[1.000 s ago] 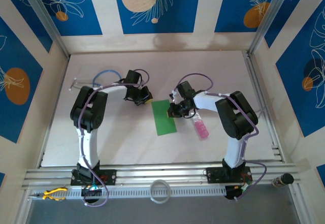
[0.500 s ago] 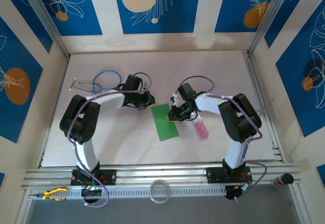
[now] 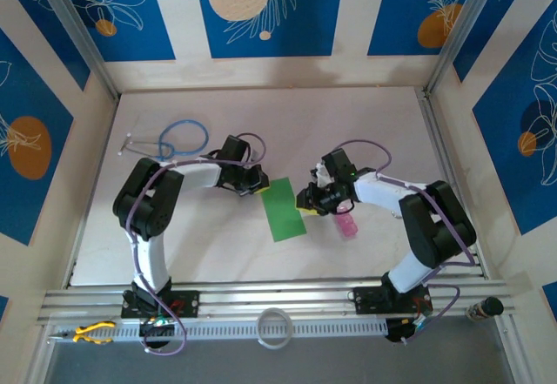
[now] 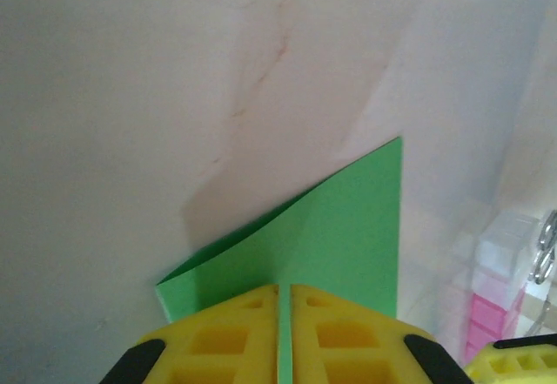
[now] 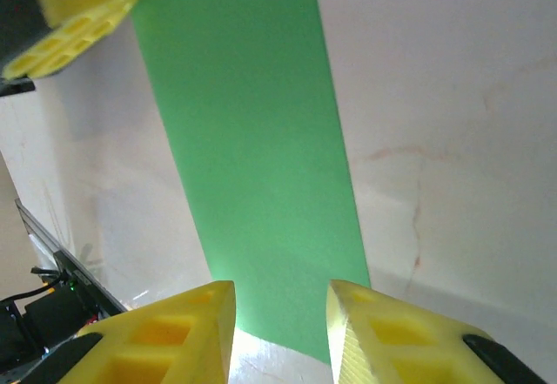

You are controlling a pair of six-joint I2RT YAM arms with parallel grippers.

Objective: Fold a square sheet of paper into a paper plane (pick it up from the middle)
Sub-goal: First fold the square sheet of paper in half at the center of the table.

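Top view: the green paper (image 3: 284,211), folded to a narrow rectangle, lies on the tabletop (image 3: 392,123) between the two arms. One corner is right at the L end effector (image 3: 253,183), and the opposite long edge is just beside the R end effector (image 3: 305,201). A pink pill box sits near the R wrist on the side away from the paper. A stethoscope (image 3: 178,137) is well off behind the L arm. Can't read either grip from up here.

L wrist view: the L end effector (image 4: 285,301) has its fingers together, clamped on the paper (image 4: 335,227), w/ a thin green line between them. Ahead of it the sheet's edge curves up w/ a shadow beneath, a lift the top view doesn't give.

R wrist view: the R end effector (image 5: 280,301) has its fingers apart w/ nothing between them. The green strip (image 5: 252,140) runs away ahead of it.

Risk, I'd say: w/ only one corner pinched, a pull by L could swing the sheet or slide its layers, skewing the crease. R moving low could snag the edge or knock the pill box
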